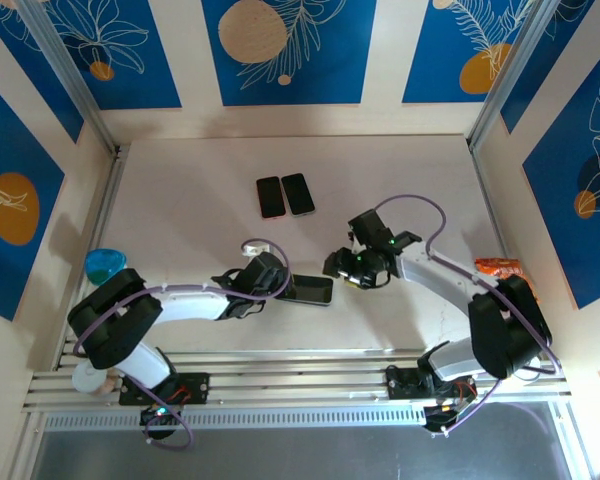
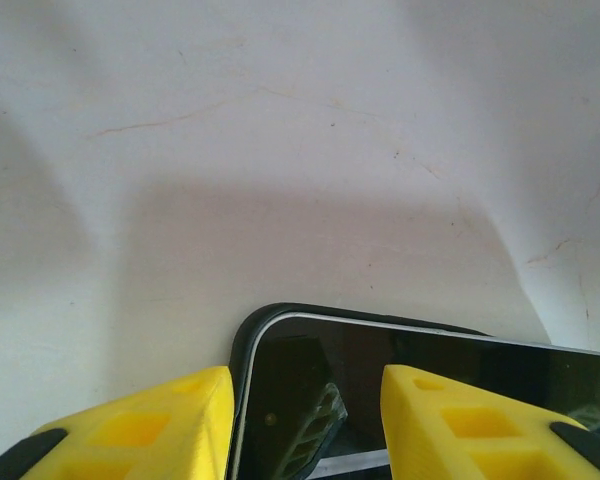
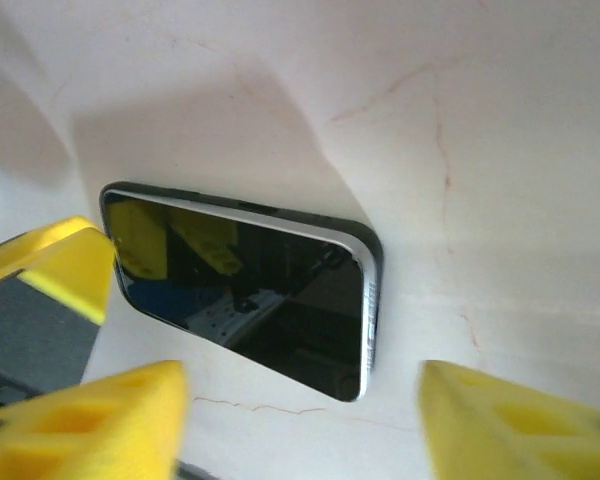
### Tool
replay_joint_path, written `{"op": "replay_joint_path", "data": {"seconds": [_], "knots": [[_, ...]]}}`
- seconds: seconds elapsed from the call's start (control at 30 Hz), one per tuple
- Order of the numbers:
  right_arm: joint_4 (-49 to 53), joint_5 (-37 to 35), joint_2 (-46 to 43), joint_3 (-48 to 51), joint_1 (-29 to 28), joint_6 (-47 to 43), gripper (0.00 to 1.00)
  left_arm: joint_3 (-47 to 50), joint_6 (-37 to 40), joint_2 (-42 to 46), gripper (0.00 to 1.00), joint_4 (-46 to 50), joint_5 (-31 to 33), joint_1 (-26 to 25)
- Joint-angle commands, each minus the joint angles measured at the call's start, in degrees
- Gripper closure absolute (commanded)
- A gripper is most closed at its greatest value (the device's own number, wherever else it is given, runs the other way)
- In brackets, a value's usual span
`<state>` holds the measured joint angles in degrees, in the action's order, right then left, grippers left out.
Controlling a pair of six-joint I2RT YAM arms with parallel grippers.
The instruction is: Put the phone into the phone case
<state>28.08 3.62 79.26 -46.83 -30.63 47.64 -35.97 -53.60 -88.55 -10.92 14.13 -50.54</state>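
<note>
The phone (image 1: 313,290) lies screen up on the pale table between my two grippers, sitting in a black phone case whose rim (image 2: 242,345) shows round its silver edge. My left gripper (image 1: 265,280) is over the phone's left end with its jaws partly apart. One yellow finger (image 2: 150,425) rests against the case's outer edge and the other (image 2: 480,420) is over the glass. My right gripper (image 1: 348,268) hovers open just off the phone's right end (image 3: 365,300). Its blurred yellow fingers (image 3: 100,420) are wide apart with nothing between them.
Two more dark phones (image 1: 270,196) (image 1: 298,193) lie side by side at the back of the table. A blue object (image 1: 105,265) sits by the left wall and an orange packet (image 1: 498,267) by the right wall. Metal rails (image 1: 300,375) run along the near edge.
</note>
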Motion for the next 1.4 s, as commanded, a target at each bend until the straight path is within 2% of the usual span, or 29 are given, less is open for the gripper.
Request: {"op": "replay_joint_path", "data": {"seconds": [0.0,0.03,0.13,0.2,0.73,1.37], "knots": [[-3.7,1.3,-2.3,4.2,-0.9,1.8,0.66,-0.7,1.4,0.8,0.56,2.1,-0.5,-0.2],[-4.6,1.5,-2.7,5.4,-1.2,2.2,0.76,-0.6,1.4,0.6,0.56,2.1,-0.6,-0.1],[-7.0,1.8,-3.2,7.3,-2.3,2.8,0.95,-0.3,1.3,0.4,0.56,1.7,-0.8,0.1],[-7.7,1.9,-2.7,7.7,-2.7,2.9,1.0,-0.1,1.3,0.4,0.56,1.6,-0.7,0.2],[-11.5,3.3,2.5,8.7,-3.5,3.8,1.0,-0.6,1.3,-1.2,0.55,1.2,-1.6,0.3],[-8.7,2.6,0.5,9.1,-3.0,2.9,1.0,-1.0,1.6,-1.5,0.55,1.4,-1.7,0.3]]}}
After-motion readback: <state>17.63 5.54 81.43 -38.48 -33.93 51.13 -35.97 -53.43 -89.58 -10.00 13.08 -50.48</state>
